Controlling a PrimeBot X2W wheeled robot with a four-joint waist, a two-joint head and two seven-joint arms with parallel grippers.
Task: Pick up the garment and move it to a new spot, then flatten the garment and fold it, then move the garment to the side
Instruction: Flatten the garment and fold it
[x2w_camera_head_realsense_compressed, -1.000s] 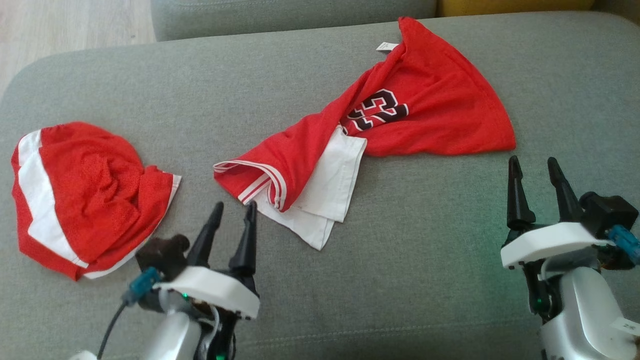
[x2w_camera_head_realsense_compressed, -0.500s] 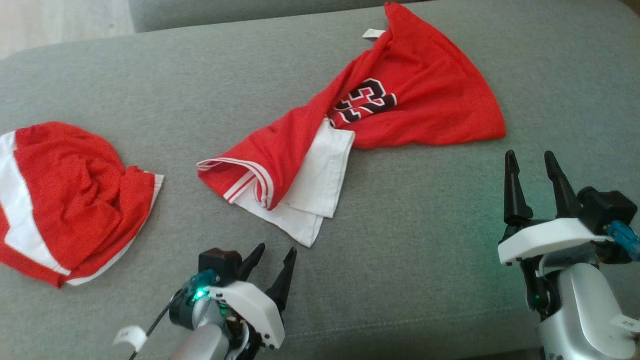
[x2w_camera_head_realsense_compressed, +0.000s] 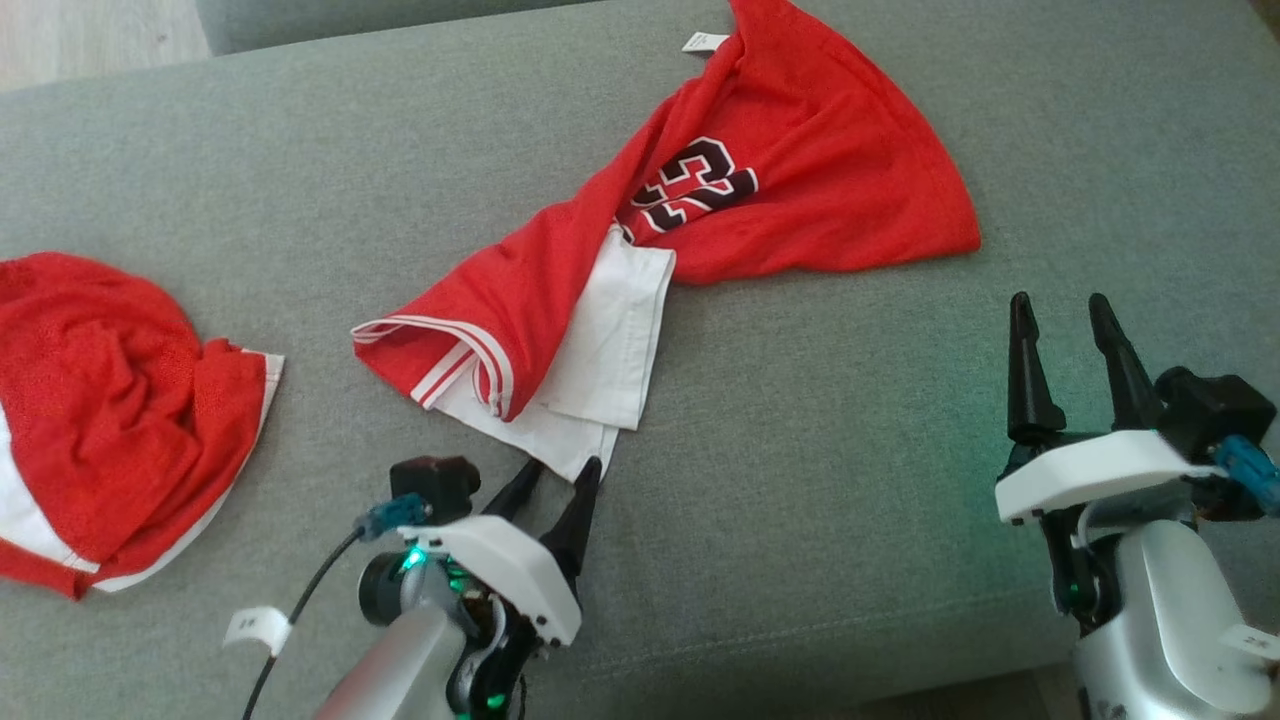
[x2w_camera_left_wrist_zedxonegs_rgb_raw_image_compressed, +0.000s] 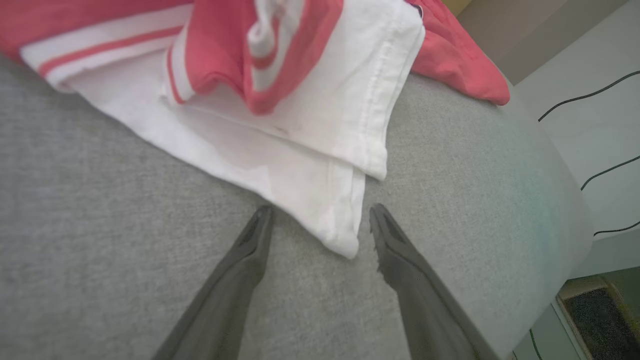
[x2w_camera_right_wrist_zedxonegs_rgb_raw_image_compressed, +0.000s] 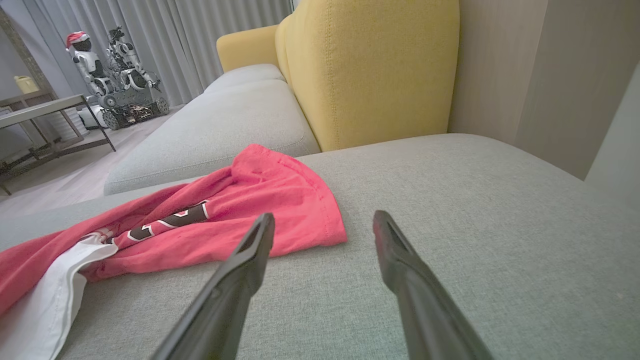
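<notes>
jersey (x2w_camera_head_realsense_compressed: 760, 200) lies on the cushion (x2w_camera_head_realsense_compressed: 820, 480), centre to upper right; second garment (x2w_camera_head_realsense_compressed: 110, 420) far left; left gripper (x2w_camera_head_realsense_compressed: 565, 467) at the jersey's lower corner, right gripper (x2w_camera_head_realsense_compressed: 1058, 300) lower right.

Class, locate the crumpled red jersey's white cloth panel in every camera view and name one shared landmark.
Head view: white cloth panel, centre, under red fabric.
Left wrist view: panel, upper centre.
Right wrist view: panel, lower-left corner.
Shared landmark: red jersey's pointed hem corner.

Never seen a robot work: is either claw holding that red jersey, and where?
Nothing is held. Both claws are open; the left claw flanks the white corner of the jersey unclamped, the right claw hangs apart.
</notes>
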